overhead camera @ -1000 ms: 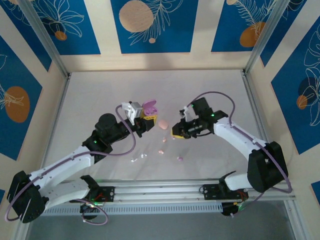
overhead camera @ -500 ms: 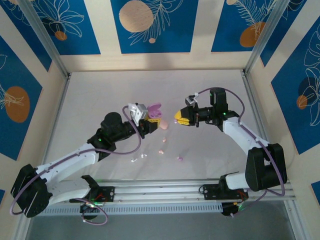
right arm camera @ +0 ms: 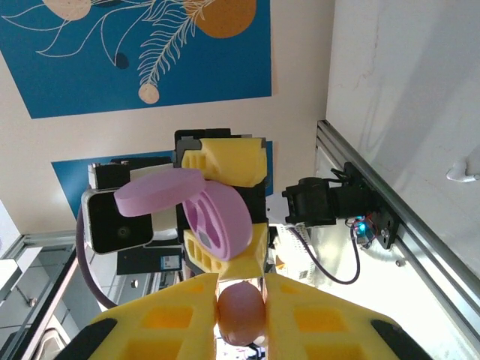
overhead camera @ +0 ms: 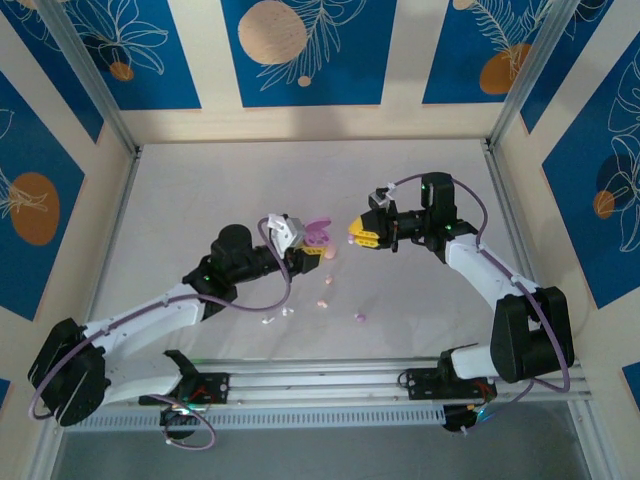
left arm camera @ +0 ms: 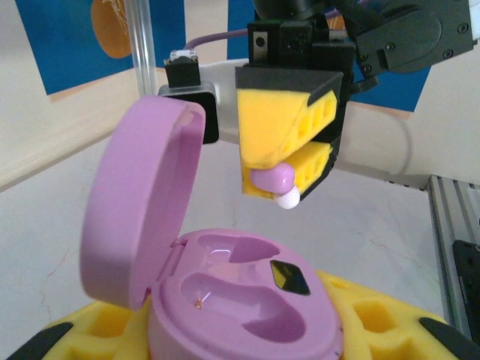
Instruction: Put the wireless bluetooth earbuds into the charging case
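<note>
While the left gripper (overhead camera: pixel 303 252) clamps the open case (left arm camera: pixel 247 304), lid (left arm camera: pixel 139 202) tipped back, the right gripper (right arm camera: pixel 240 289) pinches a purple bud (left arm camera: pixel 270 178). The bud hangs just short of the empty wells (left arm camera: pixel 225 283).

Case (overhead camera: pixel 316 232) in left pincer (overhead camera: pixel 308 246), earbud (left arm camera: pixel 274 178) in right pincer (overhead camera: pixel 356 236) beside it

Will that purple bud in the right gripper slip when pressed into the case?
Likely slippery: the purple earbud looks glossy and rounded, pinched at the very tips of the right gripper. Being tiny, it is probably light, and would likely roll if released off the case.
</note>
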Tool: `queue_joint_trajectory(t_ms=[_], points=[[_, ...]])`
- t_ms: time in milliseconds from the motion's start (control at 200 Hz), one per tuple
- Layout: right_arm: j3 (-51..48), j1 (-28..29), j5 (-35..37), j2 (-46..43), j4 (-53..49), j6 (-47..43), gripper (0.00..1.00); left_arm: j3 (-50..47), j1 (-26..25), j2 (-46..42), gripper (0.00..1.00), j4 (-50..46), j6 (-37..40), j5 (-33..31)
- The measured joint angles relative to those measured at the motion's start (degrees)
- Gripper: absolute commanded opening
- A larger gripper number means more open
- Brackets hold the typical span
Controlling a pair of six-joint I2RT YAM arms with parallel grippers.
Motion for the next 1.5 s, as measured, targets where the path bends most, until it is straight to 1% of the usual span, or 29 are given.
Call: queue_joint_trajectory(t_ms=[190,500,610,805,995,1161,1501], points=[[0.04,0.26,0.04,-0.2,1.01,1.9,0.22,0.0,0.0,1.09,0.27,0.2,1.2,0.85],[1.44,0.96,0.5,-2.71,0.66,1.36,0.22,0.07,0.0,3.65,0.28,1.31,1.25,2.45],[2.03,1.49,1.4,-3.78,-1.62,-1.46,0.22,0.15,0.0,4.61,0.28,2.47,0.37,2.95],[3.8,3.34,4.57,-6.86,-7.85,-10.01,0.22,0.28,0.0,5.66,0.27,6.1,-1.88,5.2],[4.61,4.59,7.23,-9.22,-10.69,-16.22,0.22,0.98,0.0,6.58,0.27,8.74,-3.74,7.85],[4.63,5.44,9.07,-9.27,-11.8,-18.78,0.21,2.01,0.0,7.37,0.27,9.97,-5.11,9.27],[4.66,5.53,10.6,-9.27,-12.37,-19.85,0.21,2.43,-0.02,7.48,0.27,10.75,-6.34,10.4]])
